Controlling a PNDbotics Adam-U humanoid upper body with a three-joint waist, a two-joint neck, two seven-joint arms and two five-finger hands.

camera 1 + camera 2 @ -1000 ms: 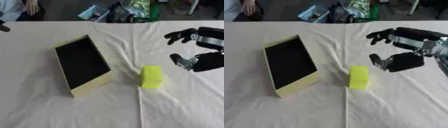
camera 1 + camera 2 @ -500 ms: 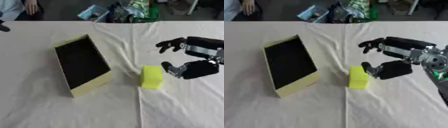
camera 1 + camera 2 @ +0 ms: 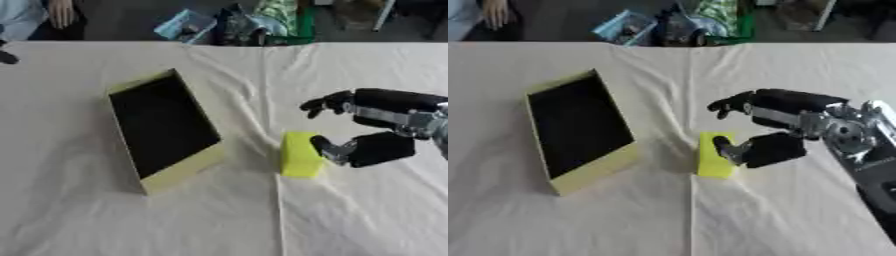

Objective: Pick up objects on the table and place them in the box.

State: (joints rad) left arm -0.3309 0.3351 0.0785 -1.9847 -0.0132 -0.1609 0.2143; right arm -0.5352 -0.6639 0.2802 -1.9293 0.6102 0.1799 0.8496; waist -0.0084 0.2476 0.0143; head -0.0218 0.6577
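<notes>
- our right hand [image 3: 372,145] is open at the yellow block [image 3: 300,154], thumb above it, fingers spread above, not yet closed.
- the block lies on the table [image 3: 87,215] beside the box [image 3: 166,130].
- box looks empty; grasping, carrying, placing all remain.

Tabletop [image 3: 79,210]: I saw it draped in matt cream cloth, creased and lightly wrinkled.
Box [image 3: 163,128]: looked to me like yellow card, with a matt black inside.
Block [image 3: 300,154]: bright yellow, and I read it as matt with soft-looking faces.
Right robot hand [image 3: 765,149]: black and dull as I saw it, with a silver metal wrist joint.
</notes>
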